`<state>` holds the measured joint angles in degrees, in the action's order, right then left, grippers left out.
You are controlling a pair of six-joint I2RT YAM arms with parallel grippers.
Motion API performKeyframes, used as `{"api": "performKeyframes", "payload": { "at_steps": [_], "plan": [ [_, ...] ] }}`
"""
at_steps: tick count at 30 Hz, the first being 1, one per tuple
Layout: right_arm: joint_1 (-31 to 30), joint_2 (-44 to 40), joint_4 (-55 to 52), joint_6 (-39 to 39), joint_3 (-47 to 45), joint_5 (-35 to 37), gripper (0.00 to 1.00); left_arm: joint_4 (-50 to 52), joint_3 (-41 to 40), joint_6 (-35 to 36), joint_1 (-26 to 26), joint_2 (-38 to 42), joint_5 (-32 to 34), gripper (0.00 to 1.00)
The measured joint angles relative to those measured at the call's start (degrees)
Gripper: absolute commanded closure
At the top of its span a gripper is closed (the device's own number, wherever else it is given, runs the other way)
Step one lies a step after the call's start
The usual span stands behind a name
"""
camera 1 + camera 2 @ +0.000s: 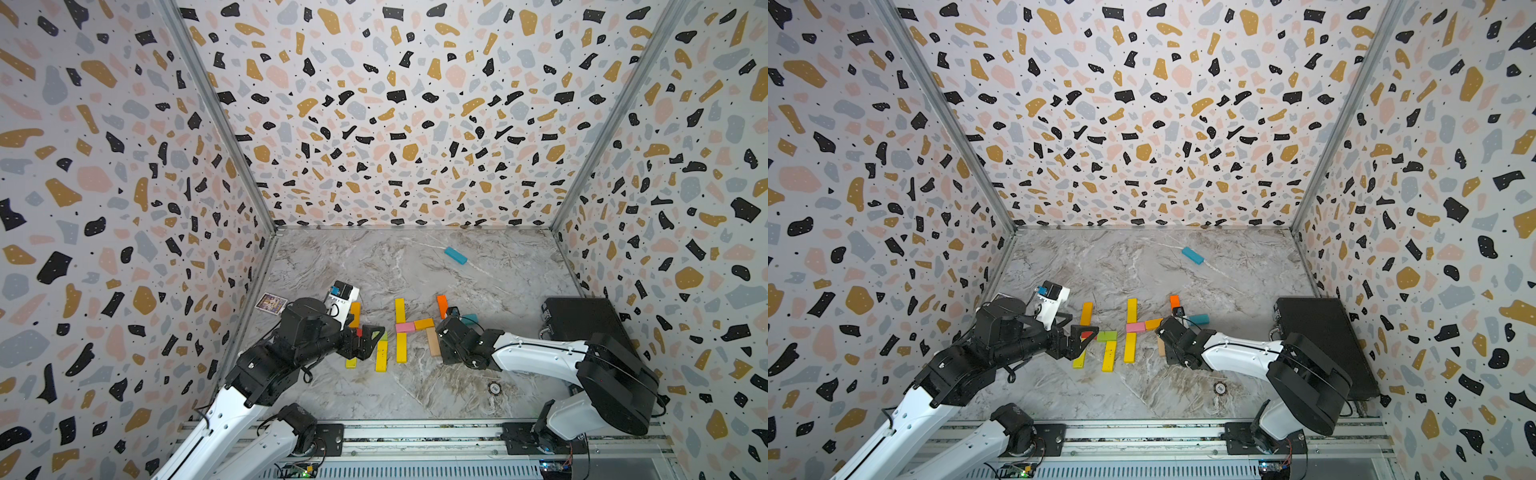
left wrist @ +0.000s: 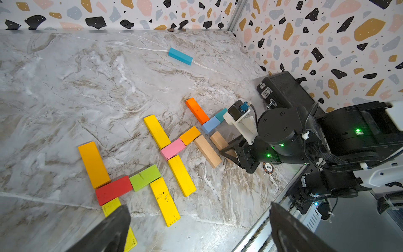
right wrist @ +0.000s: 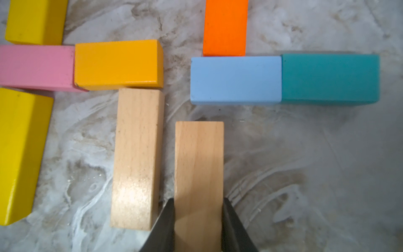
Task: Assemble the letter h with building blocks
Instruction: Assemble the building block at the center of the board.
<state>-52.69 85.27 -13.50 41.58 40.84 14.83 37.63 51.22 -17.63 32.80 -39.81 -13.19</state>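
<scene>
Building blocks (image 1: 401, 347), small flat painted and plain wooden bars, lie on the grey marble tabletop (image 1: 415, 395) as letters set side by side. At 9 o'clock an h looks complete: long amber bar (image 2: 93, 164), red short bar (image 2: 113, 190), green short bar (image 2: 145, 177) and yellow leg (image 2: 165, 201). The middle one, with pink short bar (image 3: 37, 67), amber short bar (image 3: 117, 64) and tan wooden leg (image 3: 136, 159), also looks finished. At 3 o'clock the third has only an orange bar (image 3: 224, 27), light-blue short bar (image 3: 235, 79) and teal short bar (image 3: 330, 79). The right gripper (image 3: 198, 200) is clamped on a second tan bar (image 3: 198, 163) at 6 o'clock of the light-blue one, not touching it. A leg at 6 o'clock of the teal bar seems left to do. The left gripper (image 2: 199, 208) hangs spread wide and empty over the 9 o'clock letter. A loose blue bar (image 1: 455, 255) lies well apart at 1 o'clock.
</scene>
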Motion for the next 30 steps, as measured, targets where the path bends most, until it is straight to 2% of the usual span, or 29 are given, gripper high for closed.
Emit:
{"api": "performKeyframes", "payload": {
  "at_steps": [30],
  "plan": [
    [0.00,3.93,0.28,1.07,1.66,2.62,0.83,0.02,0.00,0.00,-0.02,-0.13,0.00,0.01]
  ]
}}
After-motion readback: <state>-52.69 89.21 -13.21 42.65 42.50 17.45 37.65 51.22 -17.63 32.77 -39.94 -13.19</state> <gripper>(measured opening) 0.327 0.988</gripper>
